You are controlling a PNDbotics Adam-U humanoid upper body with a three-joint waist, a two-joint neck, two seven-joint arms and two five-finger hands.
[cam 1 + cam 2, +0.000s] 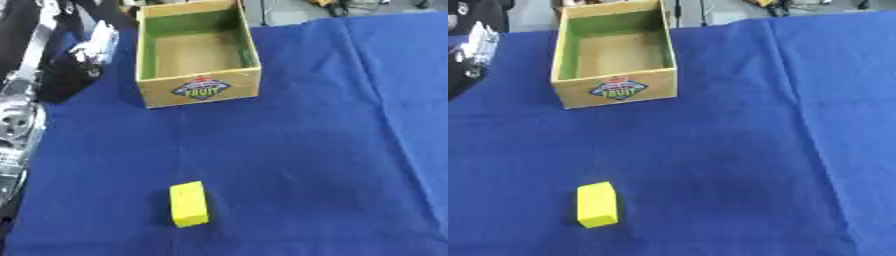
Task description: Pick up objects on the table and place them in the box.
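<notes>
A yellow block (189, 203) lies on the blue cloth (306, 150) near the front, left of centre. Toward the back stands the wooden box (200, 90), with green inner walls, a bare brown floor and a fruit label on its front; nothing shows inside it. My left hand (80, 62), black with silver parts, hangs at the far left beside the box's left wall, well away from the block. It holds nothing that I can make out. The right hand shows in neither view.
My left arm (17, 120) runs down the left edge of the picture. The cloth has creases on its right half. Beyond the table's far edge lie some cluttered items (337, 6).
</notes>
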